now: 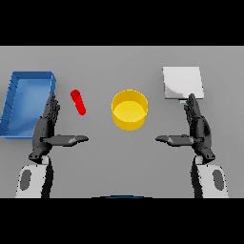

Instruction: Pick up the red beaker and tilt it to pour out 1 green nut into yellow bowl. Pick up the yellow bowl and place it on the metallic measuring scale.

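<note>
**Fingers straight on both hands, nothing grasped yet**

Fingers of the left hand (46, 127) and of the right hand (197, 127) are straight and released, thumbs pointing inward toward each other; neither hand touches anything. Both hover low over the grey bench (122, 66), well apart, one at each side.

The small red beaker (78, 102) stands upright on the bench just beside the left hand, between it and the round yellow bowl (129, 110), which stands upright near the middle. No green nut can be made out. The flat metallic measuring scale (182, 83) sits at the far right, just beyond the right hand's fingertips. A blue rectangular tray (14, 102) lies at the far left and plays no part in the task.

By my reading the first step, picking up the beaker, is not yet begun. The next move calls for the left hand to reach over to the beaker and curl round its narrow body, squarely enough that it does not tip over.
</note>
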{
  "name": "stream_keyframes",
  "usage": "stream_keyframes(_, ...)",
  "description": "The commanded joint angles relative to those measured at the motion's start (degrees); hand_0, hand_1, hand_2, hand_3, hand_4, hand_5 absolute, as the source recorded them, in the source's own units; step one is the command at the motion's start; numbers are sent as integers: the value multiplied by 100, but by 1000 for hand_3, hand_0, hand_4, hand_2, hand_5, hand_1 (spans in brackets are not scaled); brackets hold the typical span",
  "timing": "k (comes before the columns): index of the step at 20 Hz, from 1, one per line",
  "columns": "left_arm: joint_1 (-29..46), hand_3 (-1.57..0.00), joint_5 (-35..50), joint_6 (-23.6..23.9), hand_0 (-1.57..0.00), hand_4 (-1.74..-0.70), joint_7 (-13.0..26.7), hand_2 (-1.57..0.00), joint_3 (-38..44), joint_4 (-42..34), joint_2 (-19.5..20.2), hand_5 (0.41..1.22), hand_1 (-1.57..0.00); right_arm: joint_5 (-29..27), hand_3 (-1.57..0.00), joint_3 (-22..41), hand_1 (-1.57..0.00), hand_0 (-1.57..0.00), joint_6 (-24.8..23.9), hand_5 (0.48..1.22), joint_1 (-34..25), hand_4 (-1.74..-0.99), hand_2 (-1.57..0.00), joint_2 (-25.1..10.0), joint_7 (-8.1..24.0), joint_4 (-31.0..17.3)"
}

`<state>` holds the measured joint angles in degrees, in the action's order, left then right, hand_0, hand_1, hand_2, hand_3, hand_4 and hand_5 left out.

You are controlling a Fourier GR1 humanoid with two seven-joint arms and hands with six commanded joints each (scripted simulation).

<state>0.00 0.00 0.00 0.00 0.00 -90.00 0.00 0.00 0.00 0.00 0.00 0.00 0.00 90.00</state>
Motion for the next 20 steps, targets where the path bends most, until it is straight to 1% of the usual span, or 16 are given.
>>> stream_keyframes(1, 26, 1, 3, -2, 1, -1141, -16, 1, -4, -18, 0, 660, 1, 1, 1, 0, 1, 1, -10, 578, -13, -1071, 1, 4, 6, -8)
stream_keyframes(6, 302, 1, 49, -86, 1, -1141, -121, 1, -41, -229, 39, 660, 1, 43, 1, 20, 1, 1, -76, 578, -149, -1071, 1, 55, 35, -68)
stream_keyframes(7, 590, 1, -241, -156, 1, -1141, -304, 1, -280, -597, 212, 660, 1, 677, 1, 252, 1, 1, -245, 578, 40, -1071, 1, -206, -386, 155)
stream_keyframes(8, 803, 1, -449, -198, 1, -1143, -368, 1, -469, -887, 302, 660, 1, 1090, 1, 451, 1, 1, -333, 577, 179, -1072, 1, -314, -569, 290)
stream_keyframes(9, 904, 1, -579, -202, 1, -1144, -247, 1, -574, -1125, 375, 660, 1, 1385, 1, 595, 1, 1, -411, 576, 243, -1066, 1, -361, -586, 403)
stream_keyframes(10, 986, 1, -660, -213, 1, -1142, -91, 1, -660, -1309, 417, 662, 1, 1550, 1, 668, 1, 1, -461, 577, 301, -1064, 1, -385, -548, 490)
stream_keyframes(11, 1055, 1, -758, -232, 1, -1138, 9, 1, -757, -1366, 423, 660, 1, 1598, 1, 687, 1, 1, -448, 581, 287, -1071, 1, -419, -492, 510)
stream_keyframes(12, 1097, 1, -781, -222, 1, -1136, 117, 1, -785, -1466, 425, 657, 1, 1606, 1, 704, 1, 1, -452, 585, 319, -1084, 1, -410, -507, 560)
stream_keyframes(13, 1016, 1, -765, -249, 1, -1138, 319, 1, -773, -1413, 446, 655, 1, 1516, 1, 723, 1, 1, -371, 592, 319, -1103, 1, -382, -519, 595)
stream_keyframes(14, 974, 1, -808, -253, 1, -1139, 431, 1, -805, -1394, 448, 652, 1, 1483, 1, 720, 1, 1, -312, 600, 320, -1118, 1, -414, -428, 636)
stream_keyframes(15, 922, 1, -836, -233, 1, -1137, 460, 1, -808, -1331, 429, 650, 1, 1458, 1, 708, 1, 1, -295, 607, 269, -1131, 1, -410, -396, 585)
stream_keyframes(17, 671, 1, -821, -218, 1, -1136, 521, 1, -731, -1015, 407, 648, 1, 1358, 1, 722, 1, 1, -204, 624, 331, -1163, 1, -398, -553, 613)
stream_keyframes(18, 515, 1, -809, -220, 1, -1137, 523, 1, -655, -826, 442, 647, 1, 1245, 1, 680, 1, 1, -145, 627, 351, -1180, 1, -402, -548, 628)
stream_keyframes(19, 331, 1, -715, -259, 1, -1145, 605, 1, -551, -603, 465, 643, 1, 1191, 1, 651, 1, 1, -139, 626, 316, -1189, 1, -380, -476, 590)
stream_keyframes(20, 215, 1, -689, -279, 1, -1158, 567, 1, -522, -434, 449, 645, 1, 1144, 1, 648, 1, 1, -111, 627, 278, -1197, 1, -364, -484, 587)
